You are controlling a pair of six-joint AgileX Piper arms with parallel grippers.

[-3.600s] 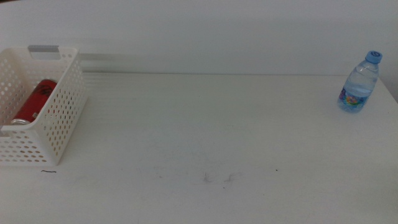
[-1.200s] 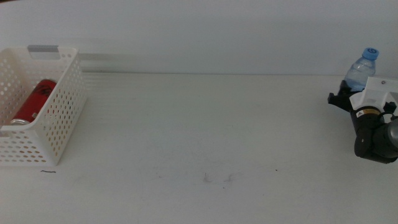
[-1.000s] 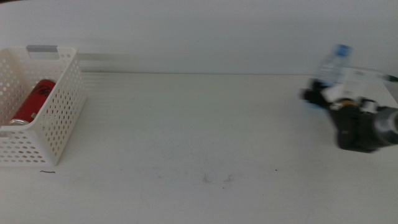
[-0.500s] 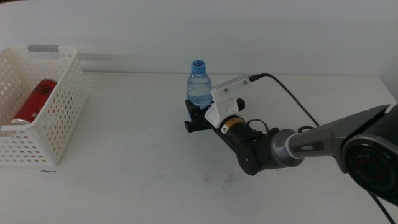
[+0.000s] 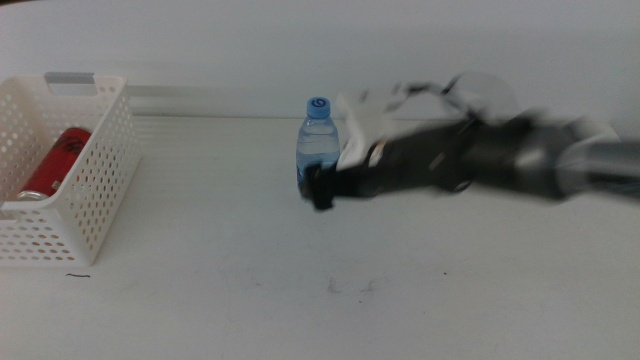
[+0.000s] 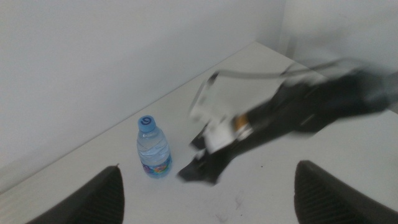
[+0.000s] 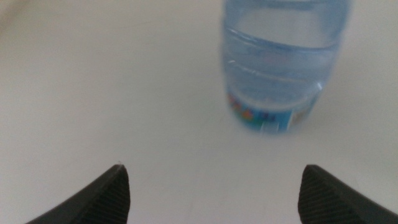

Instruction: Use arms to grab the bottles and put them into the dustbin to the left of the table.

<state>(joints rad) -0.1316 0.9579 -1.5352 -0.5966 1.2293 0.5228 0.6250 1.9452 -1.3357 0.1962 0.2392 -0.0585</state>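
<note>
Water bottle (image 5: 318, 146) standing upright mid-surface (image 5: 250, 230), well apart from dustbin (image 5: 95, 190) (red can (image 5: 52, 165) lying inside). Right end effector (image 5: 322, 188) sitting just beside bottle, jaws spread, holding nothing. Left end effector (image 6: 205, 186) waiting, open. Risk: arm sweeping fast, clipping bottle, toppling it.

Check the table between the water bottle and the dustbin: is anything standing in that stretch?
Nothing visible does. The water bottle stands upright mid-table, and the white tabletop from it to the dustbin at the left edge is bare. The right gripper, open, is beside the bottle on its far side from the dustbin. A red can already lies inside.
</note>
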